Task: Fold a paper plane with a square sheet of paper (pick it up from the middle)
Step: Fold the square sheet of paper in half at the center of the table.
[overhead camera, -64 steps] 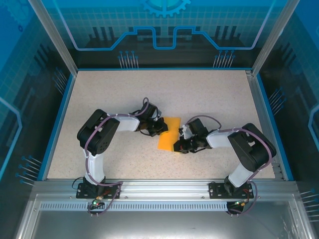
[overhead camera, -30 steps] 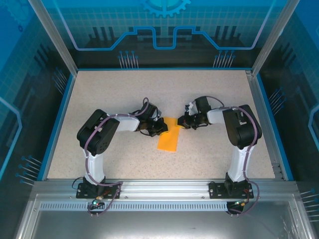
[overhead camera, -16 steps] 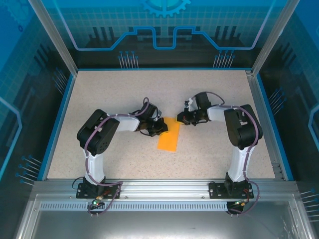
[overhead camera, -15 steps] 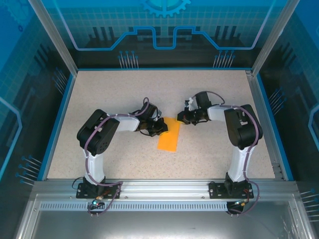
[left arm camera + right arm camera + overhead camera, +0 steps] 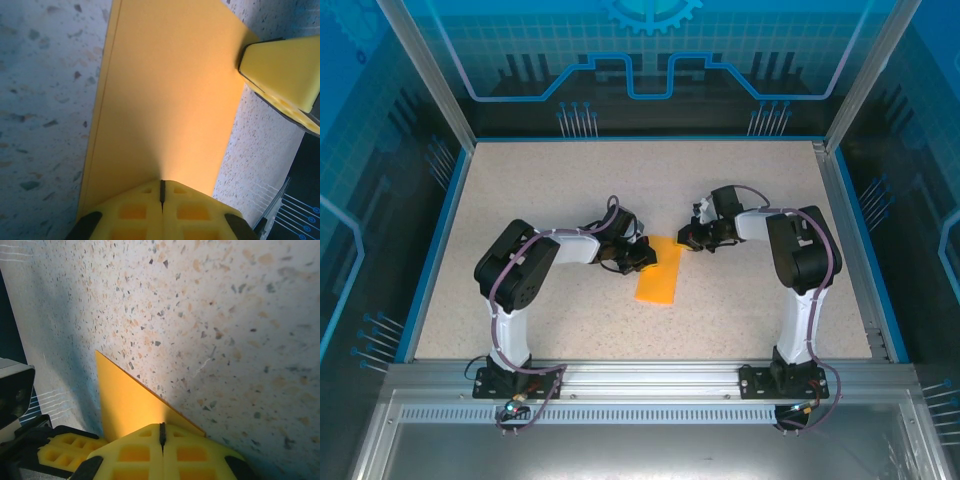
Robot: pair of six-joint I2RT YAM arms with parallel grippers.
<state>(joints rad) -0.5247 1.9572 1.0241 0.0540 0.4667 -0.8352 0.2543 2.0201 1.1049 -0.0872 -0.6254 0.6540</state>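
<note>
Square sheet of paper (image 5: 658,278): lies flat at the centre of the top view as a narrow doubled strip, its layered edge visible at the left of the left wrist view. The left gripper (image 5: 638,258), fingers pressed together, bears on the strip's upper left part. The right gripper (image 5: 686,240), likewise closed, rests its tip on the upper right corner. Neither pinches the paper. The step in hand appears to be flattening the first fold. The next move probably calls for one gripper to pin the strip while the other lifts a corner for a diagonal nose fold, since thin paper slides easily. The table (image 5: 550,180) is speckled beige, bordered by a blue rim (image 5: 430,250) and enclosure walls (image 5: 650,70) printed in blue.
</note>
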